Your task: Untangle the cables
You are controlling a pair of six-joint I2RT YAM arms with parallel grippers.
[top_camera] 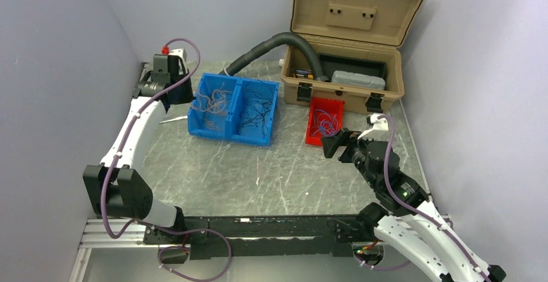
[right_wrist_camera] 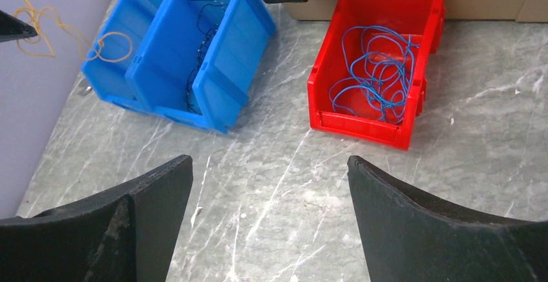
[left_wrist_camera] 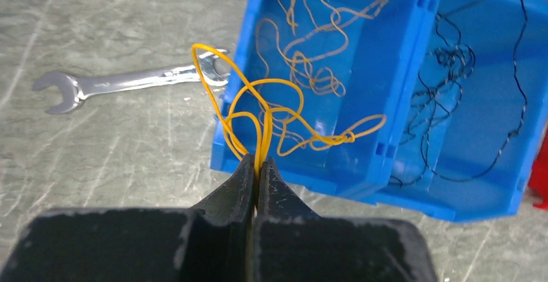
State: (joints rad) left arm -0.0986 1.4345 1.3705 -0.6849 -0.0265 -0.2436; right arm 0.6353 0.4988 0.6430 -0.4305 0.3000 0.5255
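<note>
My left gripper (left_wrist_camera: 258,160) is shut on a looped yellow-orange wire (left_wrist_camera: 265,110) and holds it above the near left corner of the blue bin (left_wrist_camera: 362,159). More yellow-orange wires (left_wrist_camera: 310,43) lie in that bin's left compartment, and black wires (left_wrist_camera: 465,75) in its right one. In the top view the left gripper (top_camera: 176,93) is at the blue bin's left end (top_camera: 194,123). Blue wires (right_wrist_camera: 378,68) lie tangled in the red bin (right_wrist_camera: 362,123). My right gripper (right_wrist_camera: 270,165) is open and empty over bare table, short of the red bin (top_camera: 311,130).
A steel spanner (left_wrist_camera: 123,83) lies on the table left of the blue bin. An open tan toolbox (top_camera: 349,43) stands at the back right, with a thick grey corrugated hose (top_camera: 271,44) running into it. Grey walls close in on both sides.
</note>
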